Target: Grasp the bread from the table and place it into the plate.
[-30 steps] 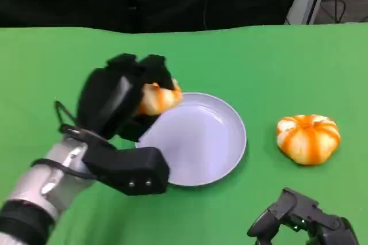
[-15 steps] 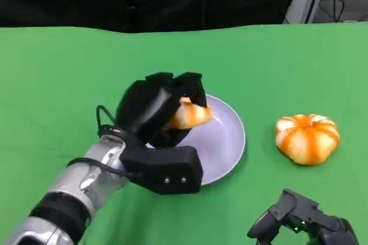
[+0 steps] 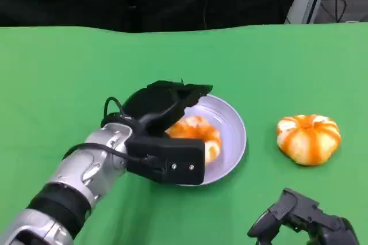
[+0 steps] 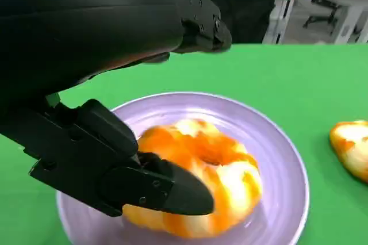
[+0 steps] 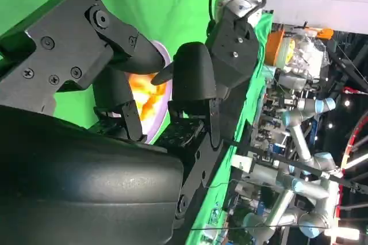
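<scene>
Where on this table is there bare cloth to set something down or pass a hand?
Bare green table runs all along the far edge and the robot's left side. A narrower strip lies between the plate and the second bread. It is crowded at the plate: the bread sits inside it, with the left hand over it.

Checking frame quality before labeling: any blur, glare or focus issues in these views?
Head view: sharp enough; even lighting, soft shadow under the left hand onto the plate. Left wrist view: bread slightly soft, the near black fingers loom large, background blurred. Right wrist view: turned sideways, the right hand is close and dark, bright lights flare in the background.
</scene>
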Controlling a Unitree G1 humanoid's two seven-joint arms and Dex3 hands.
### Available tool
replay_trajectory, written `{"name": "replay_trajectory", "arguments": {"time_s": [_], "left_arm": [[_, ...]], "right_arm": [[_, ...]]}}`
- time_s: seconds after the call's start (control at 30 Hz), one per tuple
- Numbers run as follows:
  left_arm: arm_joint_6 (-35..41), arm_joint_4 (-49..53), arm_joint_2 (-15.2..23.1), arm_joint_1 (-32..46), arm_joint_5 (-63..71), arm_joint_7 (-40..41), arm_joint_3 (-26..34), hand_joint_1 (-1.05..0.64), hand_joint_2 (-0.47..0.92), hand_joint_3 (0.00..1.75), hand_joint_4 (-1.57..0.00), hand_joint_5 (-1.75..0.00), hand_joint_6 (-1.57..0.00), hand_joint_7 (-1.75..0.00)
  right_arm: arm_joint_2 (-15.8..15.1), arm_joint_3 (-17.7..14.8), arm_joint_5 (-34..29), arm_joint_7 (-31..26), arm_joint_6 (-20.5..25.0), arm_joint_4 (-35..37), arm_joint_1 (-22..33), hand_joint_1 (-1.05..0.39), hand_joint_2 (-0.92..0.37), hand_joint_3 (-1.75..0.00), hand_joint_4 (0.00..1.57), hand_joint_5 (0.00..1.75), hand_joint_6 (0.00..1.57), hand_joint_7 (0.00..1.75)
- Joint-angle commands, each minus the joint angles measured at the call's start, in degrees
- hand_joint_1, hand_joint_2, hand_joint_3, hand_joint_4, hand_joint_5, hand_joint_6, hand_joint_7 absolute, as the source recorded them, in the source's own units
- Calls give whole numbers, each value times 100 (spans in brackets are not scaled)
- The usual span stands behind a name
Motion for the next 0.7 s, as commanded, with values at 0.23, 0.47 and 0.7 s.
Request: {"name": "replay_trajectory", "arguments": {"time_s": [0.23, 0.47, 0.7], "left_arm": [[348, -1236, 481, 455, -199, -874, 144, -97, 92, 48, 0, 0, -1, -1], [400, -2558, 975, 1082, -545, -1322, 543, -90, 92, 42, -3, -2, -5, -2], [63, -3698, 1345, 2218, -1843, -1495, 1579, -69, 92, 27, -21, -13, -17, -6]], "right_arm": [[-64, -23, 102, 30, 43, -70, 33, -11, -37, -125, 70, 160, 75, 133], [-38, 11, 92, 20, 93, -109, 45, -11, -38, -123, 69, 160, 75, 133], [-1, 34, 22, -36, 98, -95, 16, -12, -36, -125, 70, 161, 76, 133]]}}
